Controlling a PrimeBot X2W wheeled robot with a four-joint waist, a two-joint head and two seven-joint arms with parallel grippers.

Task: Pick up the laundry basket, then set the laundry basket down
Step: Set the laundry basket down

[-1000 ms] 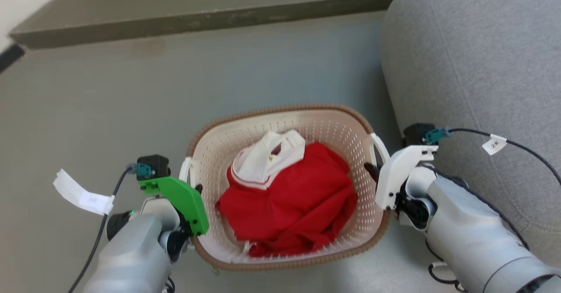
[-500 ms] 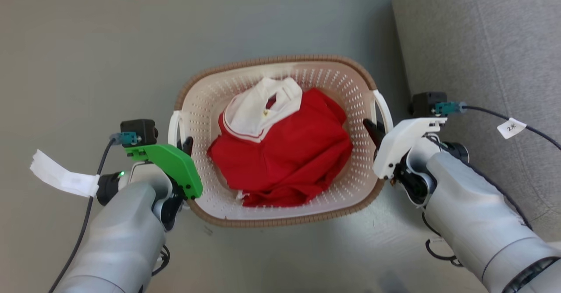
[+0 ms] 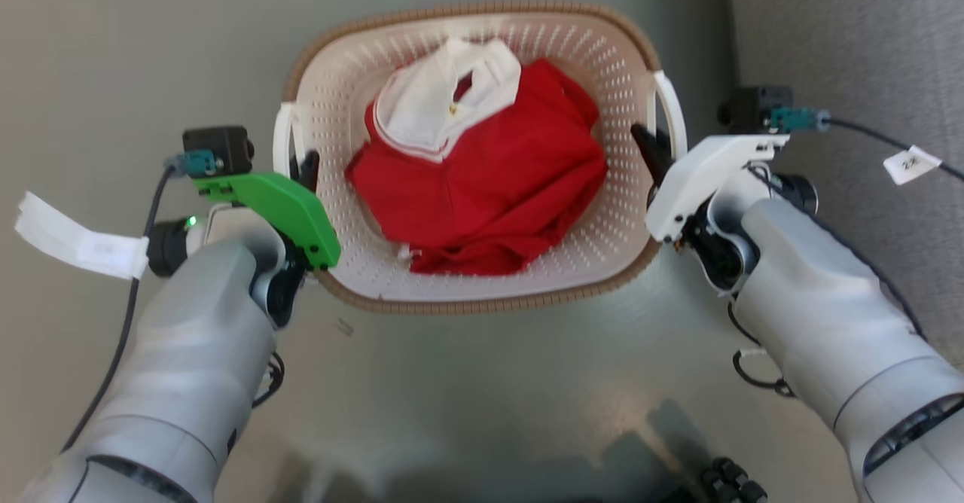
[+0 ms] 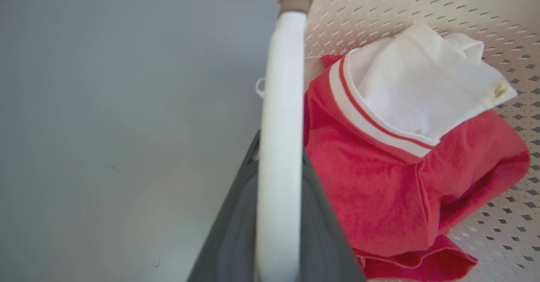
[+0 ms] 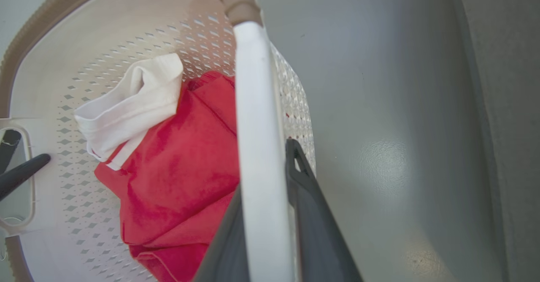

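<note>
Two claws hold the laundry basket (image 3: 482, 305) by its sides. The left claw (image 3: 306, 173) is narrowed onto the white left handle (image 3: 281, 130). In the left wrist view its dark fingers (image 4: 230, 235) lie either side of that white bar, pressed against it. The right claw (image 3: 654, 150) is likewise closed on the right handle (image 3: 674, 108), and the right wrist view shows its fingers (image 5: 306, 206) flanking the bar and touching it. In that same view the left claw's fingertips show at the far handle opening.

The basket sits in the upper middle of the head view, between the two pale forearms, over the grey floor (image 3: 489, 390). Whether its base rests on the floor or hangs clear of it I cannot tell. Its brown rim looks roughly level.

Inside lies a crumpled red shirt (image 3: 497, 187) with a white collar (image 3: 444, 104) edged by a red stripe, the collar toward the basket's far end. The shirt covers most of the bottom.

A grey fabric-covered piece of furniture (image 3: 851, 44) stands near the basket's right side, beyond the right claw. A green cover (image 3: 279, 205) tops the left wrist and a white cover (image 3: 700, 175) the right. A white paper tag (image 3: 75, 243) hangs from the left wrist's cable, and a smaller tag (image 3: 911, 164) hangs from the right's.
</note>
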